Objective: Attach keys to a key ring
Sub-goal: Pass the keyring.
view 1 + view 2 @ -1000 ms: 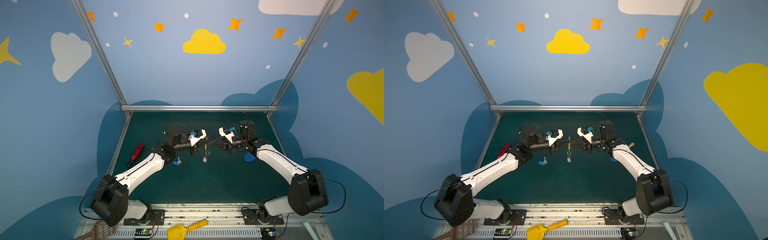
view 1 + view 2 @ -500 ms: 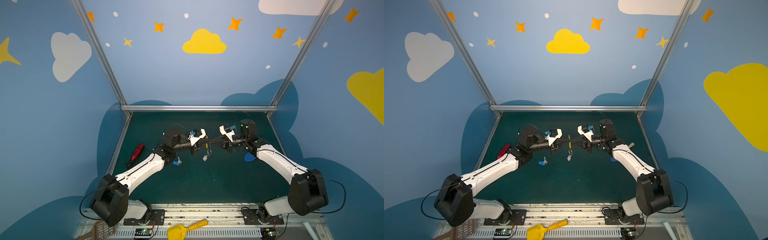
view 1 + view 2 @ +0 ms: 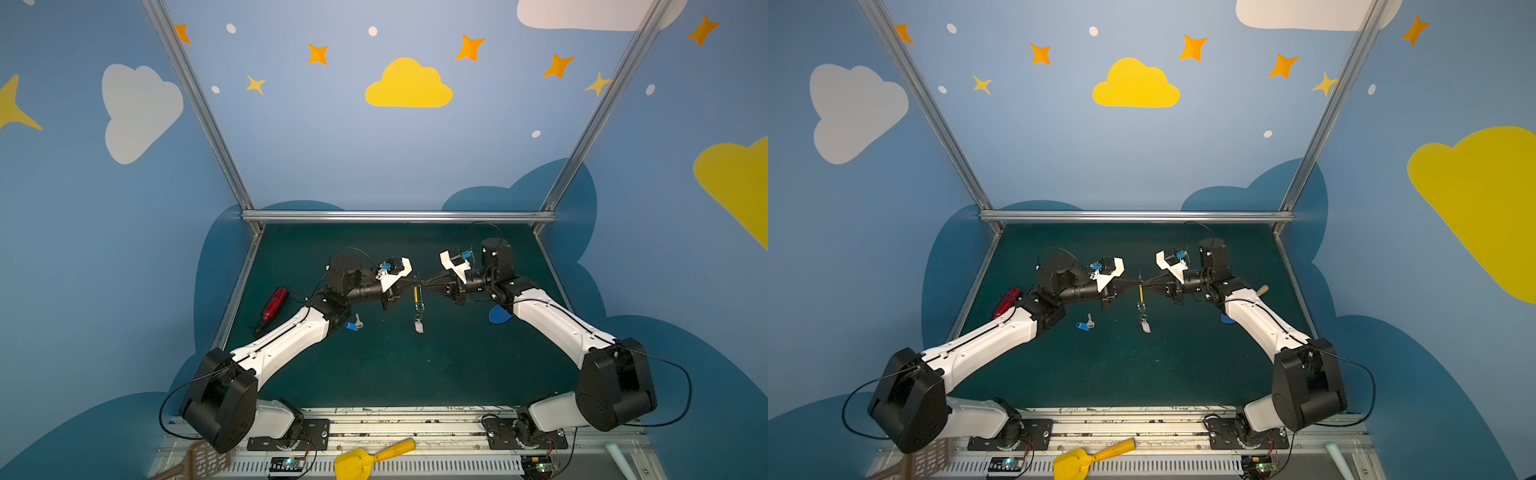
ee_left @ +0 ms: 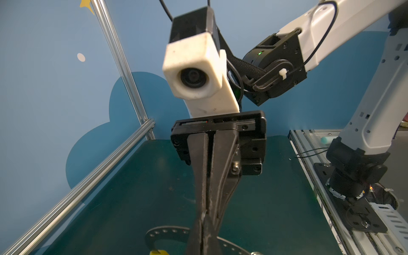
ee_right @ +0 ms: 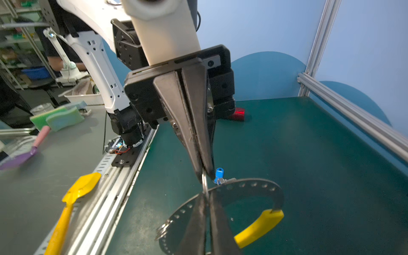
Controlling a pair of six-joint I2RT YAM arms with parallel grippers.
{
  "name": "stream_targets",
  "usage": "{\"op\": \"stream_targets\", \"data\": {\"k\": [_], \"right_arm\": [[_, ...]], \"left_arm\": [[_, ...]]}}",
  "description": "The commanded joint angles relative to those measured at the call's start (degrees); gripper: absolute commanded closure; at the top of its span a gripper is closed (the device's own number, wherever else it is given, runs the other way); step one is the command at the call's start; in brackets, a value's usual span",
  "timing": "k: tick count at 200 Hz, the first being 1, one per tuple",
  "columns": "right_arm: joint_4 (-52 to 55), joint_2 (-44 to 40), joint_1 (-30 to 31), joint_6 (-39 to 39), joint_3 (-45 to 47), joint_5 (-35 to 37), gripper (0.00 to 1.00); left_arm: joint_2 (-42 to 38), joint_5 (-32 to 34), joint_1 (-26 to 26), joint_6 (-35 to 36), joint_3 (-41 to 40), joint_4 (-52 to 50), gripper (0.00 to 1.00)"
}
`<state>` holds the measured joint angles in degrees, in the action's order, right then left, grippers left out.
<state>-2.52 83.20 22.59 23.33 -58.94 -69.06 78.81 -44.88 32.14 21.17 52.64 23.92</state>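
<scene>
While tip to tip, left pincer [image 5: 204, 173] and right pincer [image 5: 206, 195] both clenched on the key ring [image 5: 249, 184] between them.

Left gripper [image 3: 410, 286] and right gripper [image 3: 427, 286] tip to tip at key ring [image 3: 416, 294], fob [image 3: 419, 327] beneath.
</scene>
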Motion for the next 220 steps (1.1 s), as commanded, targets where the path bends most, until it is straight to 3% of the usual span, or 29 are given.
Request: {"op": "stream_targets", "data": {"k": [1, 18, 32, 61, 101, 142, 220], "right_arm": [[1.45, -0.49, 0.35, 1.09, -1.62, -1.49, 1.00], [2.03, -0.58, 0.43, 1.30, -1.69, -0.30, 1.00], [5.21, -0.50, 0.60, 2.62, -2.33, 1.39, 1.00], [13.93, -0.95, 1.50, 6.66, -4.01, 8.29, 1.00], [23.48, -0.87, 4.48, 13.05, -6.94, 18.51, 1.00], [25.02, -1.25, 5.88, 12.77, -8.16, 23.06, 1.00], [30.19, -0.49, 8.74, 14.37, -11.39, 28.03, 1.00]], "left_arm": [[-1.19, -0.52, -0.15, 0.72, -0.16, 0.07, 0.96], [-1.28, -0.42, -0.06, 2.04, 0.39, -2.73, 0.94], [-2.00, 0.37, -0.13, 6.15, 1.96, -9.48, 0.78], [-3.88, 4.63, -0.21, 14.22, 4.41, -20.55, 0.65], [-4.50, 9.53, -0.06, 21.13, 7.88, -28.95, 0.66], [-4.16, 11.05, 0.55, 26.81, 8.91, -33.60, 0.68], [-2.46, 12.93, 1.76, 28.10, 10.96, -36.58, 0.66]]}}
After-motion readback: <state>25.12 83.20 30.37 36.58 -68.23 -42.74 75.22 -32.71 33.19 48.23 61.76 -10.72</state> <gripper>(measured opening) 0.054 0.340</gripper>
